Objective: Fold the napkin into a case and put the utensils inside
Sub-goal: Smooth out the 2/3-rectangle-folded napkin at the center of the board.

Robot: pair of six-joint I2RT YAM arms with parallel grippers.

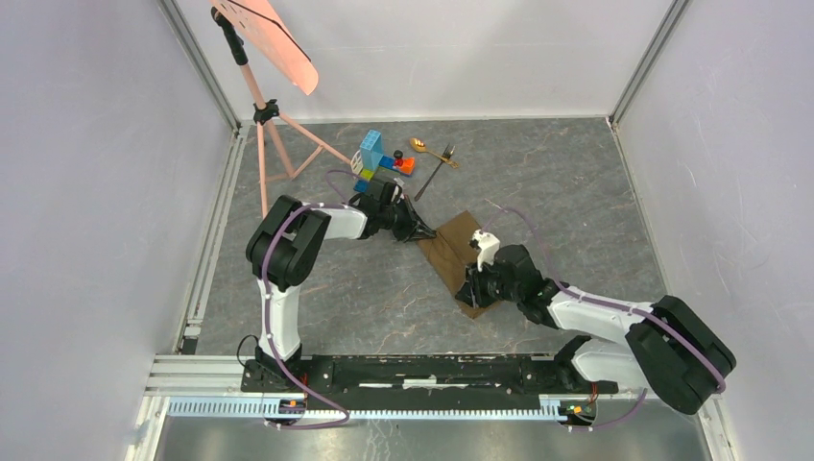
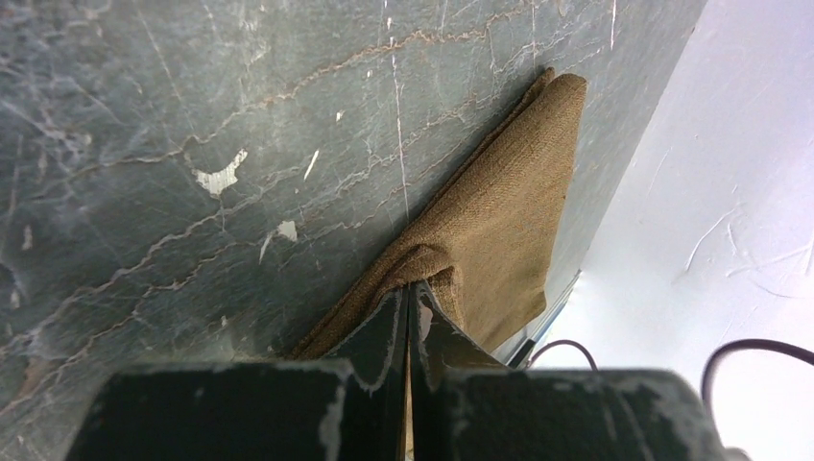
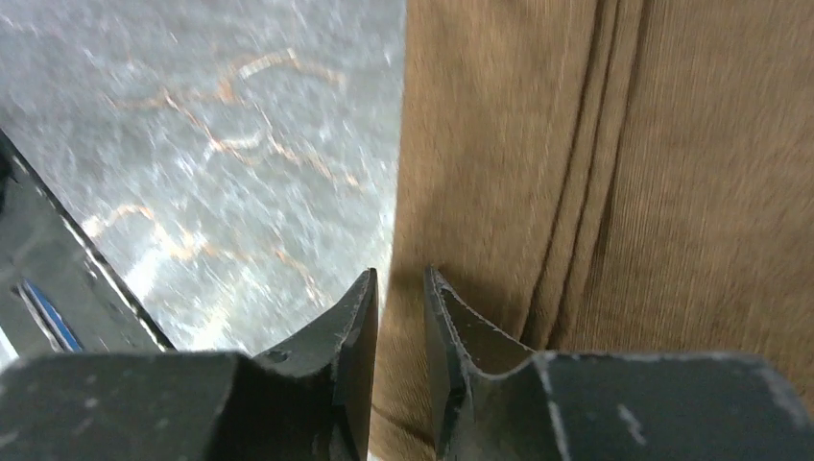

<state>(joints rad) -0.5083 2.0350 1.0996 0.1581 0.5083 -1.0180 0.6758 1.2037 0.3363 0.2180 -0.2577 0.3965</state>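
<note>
Napkin (image 1: 453,254): brown woven cloth, folded, lying on the bench (image 1: 557,192) between the arms. Likely soft, light and limp, so best pinched at a corner or folded edge.
Left end effector (image 2: 408,293): clamped on one corner.
Right end effector (image 3: 398,288): narrowly parted over the napkin's edge, gripping nothing.
Spoon (image 1: 429,149), fork (image 1: 434,175): farther back, beside the toy blocks (image 1: 374,158).

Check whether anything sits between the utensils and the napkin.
Nothing on the table does. The fork and spoon lie just beyond the napkin; the toy blocks sit off to the side. Left gripper pinches the nearest corner.
</note>
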